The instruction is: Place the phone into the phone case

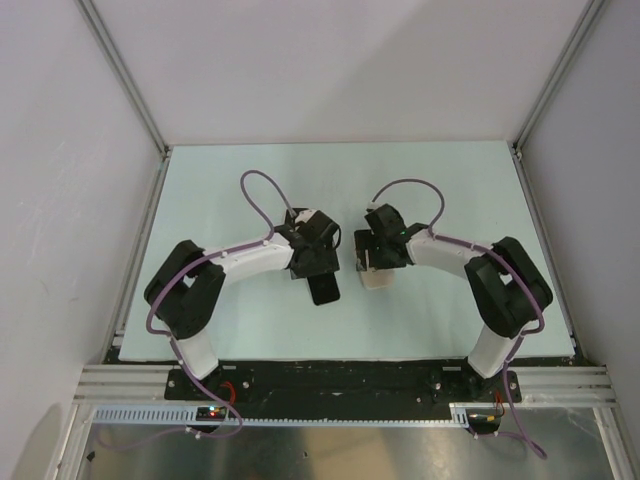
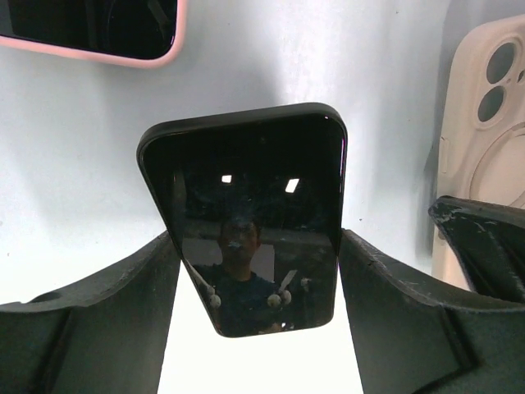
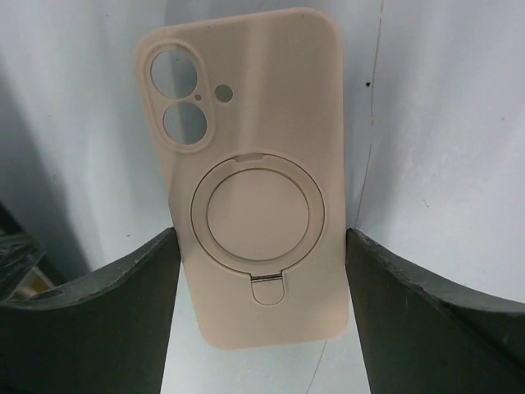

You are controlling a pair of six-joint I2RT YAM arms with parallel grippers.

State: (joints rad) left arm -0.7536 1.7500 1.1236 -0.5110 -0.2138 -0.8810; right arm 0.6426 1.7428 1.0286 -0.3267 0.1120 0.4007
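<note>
Left fingers (image 2: 107, 312) are clamped on the phone (image 2: 254, 213), one pad on each long edge. They're spread about as wide as the phone, which sticks out past the tips with its glossy black screen facing the wrist cam. Right fingers (image 3: 107, 304) are doing the same with the phone case (image 3: 262, 164), a pale peach shell. They sit against both long sides, and you're looking at its back: two camera holes up top and a round ring stand in the middle. From the top cam both things hang just above the middle of the counter (image 1: 250, 170), phone on the left and case on the right, close together but not touching. The phone isn't in the case yet. The left wrist cam also catches a pink-rimmed dark thing (image 2: 98, 37) in its top left corner, and I honestly can't tell what it is. The counter is a pale mint sheet with plain light grey walls (image 1: 340, 60) on three sides. Purple cables (image 1: 258, 185) loop off both arms.
</note>
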